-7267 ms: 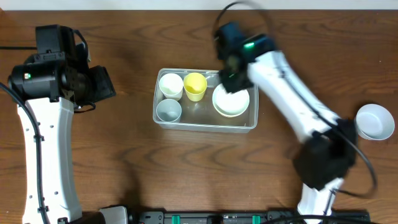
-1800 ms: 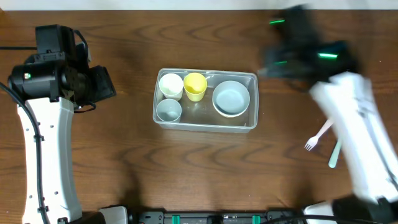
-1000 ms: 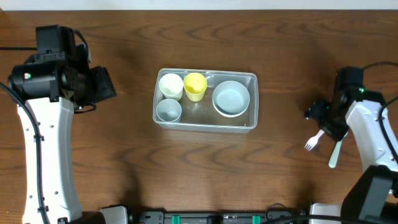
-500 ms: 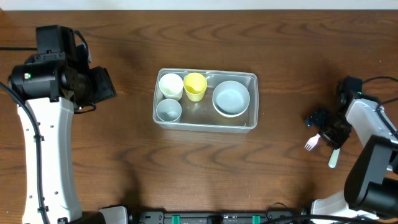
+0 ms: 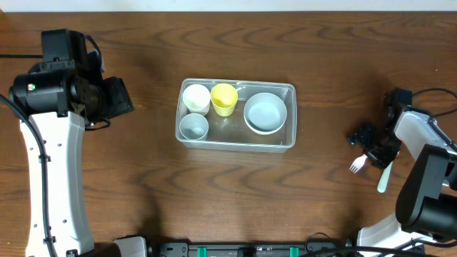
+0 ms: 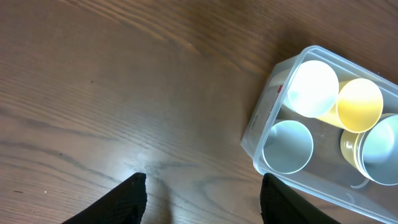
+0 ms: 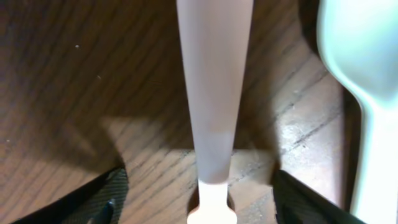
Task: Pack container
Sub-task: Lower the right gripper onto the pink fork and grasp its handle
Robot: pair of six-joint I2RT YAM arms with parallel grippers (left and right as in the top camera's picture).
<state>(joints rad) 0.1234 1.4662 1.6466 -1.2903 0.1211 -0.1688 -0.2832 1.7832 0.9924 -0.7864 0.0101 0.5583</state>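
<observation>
While our right gripper (image 7: 205, 194) straddles the flat pale-pink plastic fork (image 7: 214, 93), jaws wide, we risk a skewed pinch flicking it into the pale-green plastic spoon (image 7: 367, 68); left gripper (image 6: 202, 200) gapes empty.

Bench (image 5: 228, 207): dark brown wood, grain running left-right (glossy patches under light).

Near middle: clear plastic container (image 5: 235, 145), flat on wood, long side left-right.

Far right, well apart from container: pale pink fork (image 5: 355, 165), tines toward front left. Pale spoon (image 5: 383, 183) just beside it on outer side. Both flat on wood (close view: not touching each other).
</observation>
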